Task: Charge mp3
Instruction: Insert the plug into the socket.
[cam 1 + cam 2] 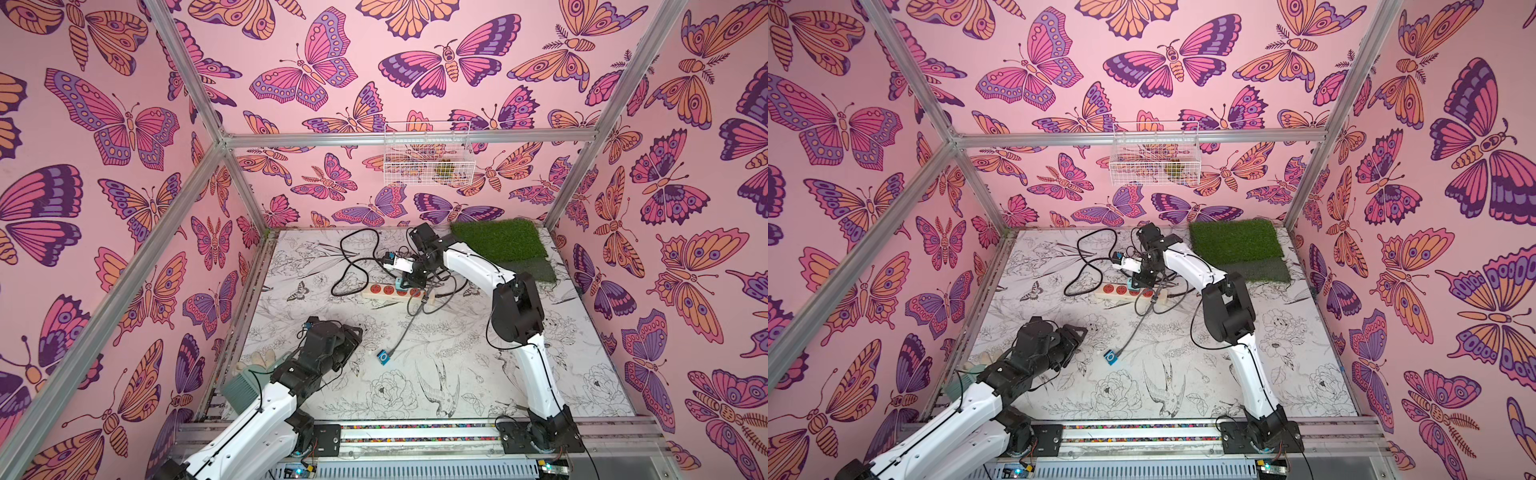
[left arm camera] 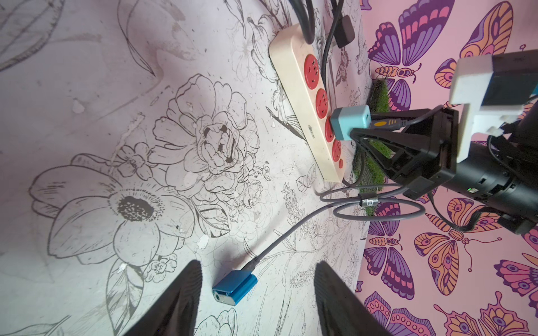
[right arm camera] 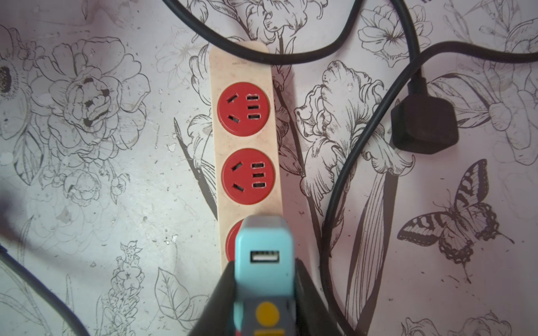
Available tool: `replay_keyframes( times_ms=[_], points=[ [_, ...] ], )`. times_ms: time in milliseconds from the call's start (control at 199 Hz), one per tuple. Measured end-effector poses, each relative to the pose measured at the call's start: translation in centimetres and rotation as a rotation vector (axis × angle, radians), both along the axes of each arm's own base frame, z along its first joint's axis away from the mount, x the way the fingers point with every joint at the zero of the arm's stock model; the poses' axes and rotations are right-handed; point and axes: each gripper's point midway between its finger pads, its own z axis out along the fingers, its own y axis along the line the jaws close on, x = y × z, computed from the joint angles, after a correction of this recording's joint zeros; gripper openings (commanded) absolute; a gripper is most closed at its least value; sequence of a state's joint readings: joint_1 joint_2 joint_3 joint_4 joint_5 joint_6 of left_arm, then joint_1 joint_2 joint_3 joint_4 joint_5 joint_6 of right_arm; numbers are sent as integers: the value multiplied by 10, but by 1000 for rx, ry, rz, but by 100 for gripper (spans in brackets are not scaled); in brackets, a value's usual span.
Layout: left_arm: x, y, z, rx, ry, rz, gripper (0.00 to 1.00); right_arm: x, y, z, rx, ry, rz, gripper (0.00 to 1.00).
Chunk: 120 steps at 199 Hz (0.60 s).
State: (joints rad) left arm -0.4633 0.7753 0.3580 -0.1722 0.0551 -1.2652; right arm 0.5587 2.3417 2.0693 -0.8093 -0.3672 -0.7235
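A green grass mat (image 1: 498, 239) lay on the counter (image 1: 457, 374) beyond the right claw (image 1: 405, 282), with a white wire basket (image 1: 428, 153) on the wall above. A black plug (image 3: 423, 123) and black cord (image 3: 342, 171) lay beside that claw. A pale glove (image 1: 255, 359) sat well apart from the left claw (image 1: 355, 334).

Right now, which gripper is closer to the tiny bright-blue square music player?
Left. The left gripper hangs open beside the blue player; the right gripper is far off, shut on the pale teal charger cube.
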Motion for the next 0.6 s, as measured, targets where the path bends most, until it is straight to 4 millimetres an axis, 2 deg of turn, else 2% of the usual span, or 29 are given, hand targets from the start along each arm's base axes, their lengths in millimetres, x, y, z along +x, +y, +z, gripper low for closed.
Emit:
replay_keyframes(
  times_ms=[296,602],
  points=[
    [1,1,0,0,1,3,63,-1,0,-2,-8,27,-14,0],
    [0,1,0,1,2,4,63,-4,1,-3,-54,-34,-55,0]
  ],
)
